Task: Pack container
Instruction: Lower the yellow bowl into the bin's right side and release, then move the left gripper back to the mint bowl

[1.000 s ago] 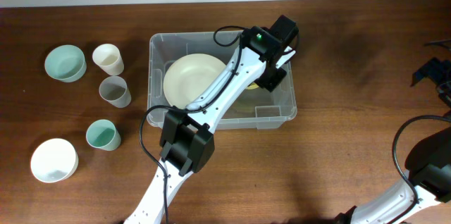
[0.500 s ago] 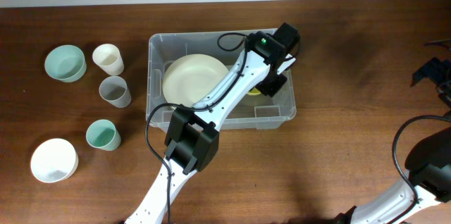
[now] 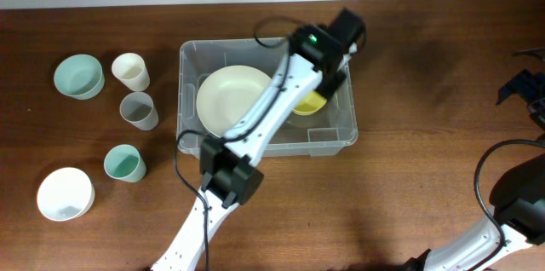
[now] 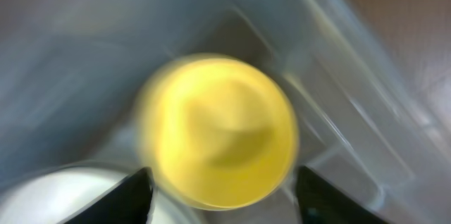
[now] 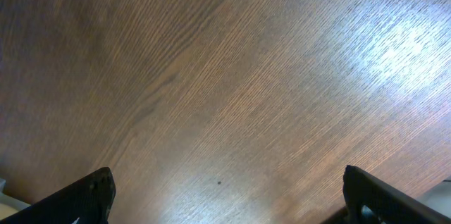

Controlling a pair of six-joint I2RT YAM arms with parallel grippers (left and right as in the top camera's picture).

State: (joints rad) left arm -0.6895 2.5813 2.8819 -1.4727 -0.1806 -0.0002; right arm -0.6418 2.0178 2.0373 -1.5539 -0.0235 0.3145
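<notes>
Left claw (image 4: 224,182): jaws spread wide, gripping nothing, poised above the yellow bowl (image 4: 218,129).
Yellow bowl: we see it lying loose in the container's right half, beside the cream dish (image 3: 230,99).
Container (image 3: 192,58): mid-table, two pieces inside.
Unpacked: teal bowl (image 3: 78,76), cream cup (image 3: 130,71), grey cup (image 3: 138,110), teal cup (image 3: 123,164) and white bowl (image 3: 65,193), all left of the container.
Right claw (image 5: 229,189): wide open over bare table (image 3: 409,177), holding nothing.
Progress: we judge under half done.

Overhead, left wrist — both show container (image 3: 184,92).
</notes>
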